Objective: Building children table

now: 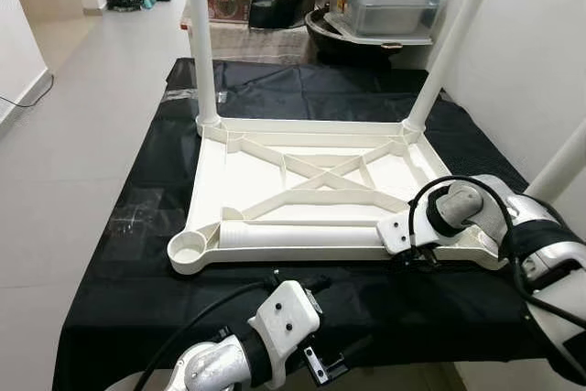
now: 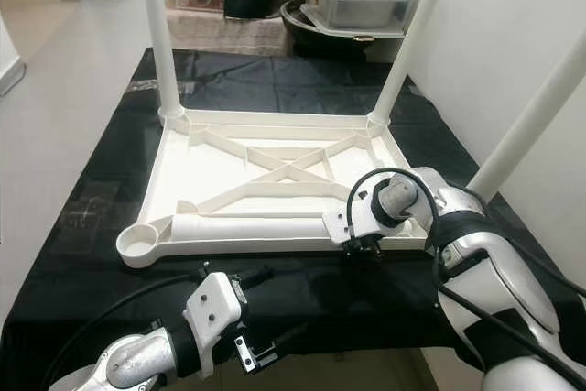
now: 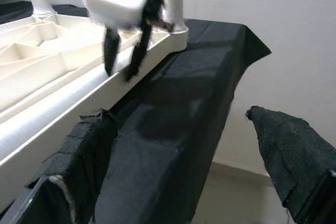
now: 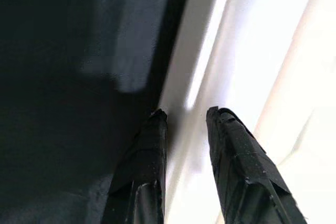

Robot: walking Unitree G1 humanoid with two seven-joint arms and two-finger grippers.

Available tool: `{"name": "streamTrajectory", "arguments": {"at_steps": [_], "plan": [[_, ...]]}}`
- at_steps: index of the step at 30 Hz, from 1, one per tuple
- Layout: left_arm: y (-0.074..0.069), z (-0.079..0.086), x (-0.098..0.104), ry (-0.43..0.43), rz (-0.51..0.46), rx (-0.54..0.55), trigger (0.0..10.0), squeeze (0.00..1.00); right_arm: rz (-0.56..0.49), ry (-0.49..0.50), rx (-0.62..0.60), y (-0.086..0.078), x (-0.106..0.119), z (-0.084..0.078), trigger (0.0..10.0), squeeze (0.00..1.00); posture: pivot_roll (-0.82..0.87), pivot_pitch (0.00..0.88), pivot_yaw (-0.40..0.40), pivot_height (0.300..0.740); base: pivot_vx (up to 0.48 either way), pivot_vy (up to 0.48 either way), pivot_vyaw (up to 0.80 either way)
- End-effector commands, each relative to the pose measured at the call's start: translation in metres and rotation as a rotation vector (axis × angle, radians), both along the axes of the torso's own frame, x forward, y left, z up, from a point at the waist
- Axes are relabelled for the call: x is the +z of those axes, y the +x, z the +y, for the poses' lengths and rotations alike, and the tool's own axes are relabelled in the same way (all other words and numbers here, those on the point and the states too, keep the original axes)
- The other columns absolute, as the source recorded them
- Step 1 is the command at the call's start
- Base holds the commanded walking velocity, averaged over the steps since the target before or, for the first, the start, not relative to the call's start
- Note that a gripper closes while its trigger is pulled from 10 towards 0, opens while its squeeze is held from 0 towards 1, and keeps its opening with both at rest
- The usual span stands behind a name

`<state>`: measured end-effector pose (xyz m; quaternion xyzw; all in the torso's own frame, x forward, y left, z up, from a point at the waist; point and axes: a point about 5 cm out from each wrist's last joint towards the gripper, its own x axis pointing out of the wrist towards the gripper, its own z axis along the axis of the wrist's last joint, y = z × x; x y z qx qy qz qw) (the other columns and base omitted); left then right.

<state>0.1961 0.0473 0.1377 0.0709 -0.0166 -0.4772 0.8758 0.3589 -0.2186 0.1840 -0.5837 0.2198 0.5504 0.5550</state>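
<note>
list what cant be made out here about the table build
- Tops of the fitted legs: cut off by the eye views' upper edge.
- Right hand against the tabletop near rim: whether it grips, unclear; its wrist housing covers it in the eye views.
- Loose leg: right end hidden behind that wrist.
- Left hand: its target unclear.

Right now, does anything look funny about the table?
Yes. The white tabletop lies upside down on the black cloth, three legs standing up. The fourth leg lies loose across its underside, and the near-left socket is empty.
</note>
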Motion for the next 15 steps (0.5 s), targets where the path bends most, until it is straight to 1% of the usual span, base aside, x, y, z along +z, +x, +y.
{"name": "streamTrajectory", "arguments": {"at_steps": [1,2,3,4,5,6,7,8,10,11,12,13,14,15], "plan": [[0.002,0.001,-0.003,0.005,0.011,0.005,10.0,0.0,-0.006,0.03,-0.01,0.001,0.018,-0.005,10.0,0.0,0.17,0.002,-0.108,0.74,0.0,0.0,0.0],[0.002,0.001,-0.003,0.005,0.011,0.005,10.0,0.0,-0.006,0.03,-0.01,0.001,0.018,-0.005,10.0,0.0,0.17,0.002,-0.108,0.74,0.0,0.0,0.0],[0.006,0.002,-0.004,0.001,0.025,0.013,10.0,0.0,0.027,0.059,-0.015,-0.001,0.027,-0.01,10.0,0.0,0.17,0.0,-0.099,0.74,0.0,0.0,0.0],[0.011,0.005,-0.004,-0.01,0.045,0.026,10.0,0.0,0.029,0.135,-0.021,-0.002,0.039,-0.011,10.0,0.0,0.18,0.0,-0.097,0.74,0.0,0.0,0.0],[0.011,0.005,-0.004,-0.01,0.045,0.026,10.0,0.0,0.029,0.135,-0.021,-0.002,0.039,-0.011,10.0,0.0,0.18,0.0,-0.097,0.74,0.0,0.0,0.0],[0.017,0.008,-0.003,-0.023,0.064,0.044,10.0,0.0,0.017,0.25,-0.04,-0.001,0.053,-0.01,10.0,0.0,0.18,0.0,-0.094,0.74,0.0,0.0,0.0],[0.017,0.008,-0.003,-0.023,0.064,0.044,10.0,0.0,0.017,0.25,-0.04,-0.001,0.053,-0.01,10.0,0.0,0.18,0.0,-0.094,0.74,0.0,0.0,0.0],[0.025,0.011,0.0,-0.035,0.082,0.074,10.0,0.0,-0.005,0.381,-0.067,0.0,0.065,-0.008,10.0,0.0,0.18,0.0,-0.091,0.74,0.0,0.0,0.0],[0.025,0.011,0.0,-0.035,0.082,0.074,10.0,0.0,-0.005,0.381,-0.067,0.0,0.065,-0.008,10.0,0.0,0.18,0.0,-0.091,0.74,0.0,0.0,0.0],[0.033,0.014,0.002,-0.041,0.098,0.106,10.0,0.0,-0.036,0.513,-0.096,0.003,0.074,-0.005,10.0,0.0,0.18,0.0,-0.088,0.74,0.0,0.0,0.0],[0.033,0.014,0.002,-0.041,0.098,0.106,10.0,0.0,-0.036,0.513,-0.096,0.003,0.074,-0.005,10.0,0.0,0.18,0.0,-0.088,0.74,0.0,0.0,0.0],[0.05,0.021,0.008,-0.047,0.114,0.157,10.0,0.0,-0.124,0.754,-0.206,0.01,0.082,-0.003,10.0,0.0,0.19,0.0,-0.076,0.74,0.0,0.0,0.0],[0.05,0.021,0.008,-0.047,0.114,0.157,10.0,0.0,-0.124,0.754,-0.206,0.01,0.082,-0.003,10.0,0.0,0.19,0.0,-0.076,0.74,0.0,0.0,0.0],[0.066,0.029,0.012,-0.039,0.129,0.197,10.0,0.48,-0.204,0.942,-0.318,0.016,0.082,-0.004,10.0,0.0,0.19,0.0,-0.073,0.74,0.0,0.0,0.0]]}}
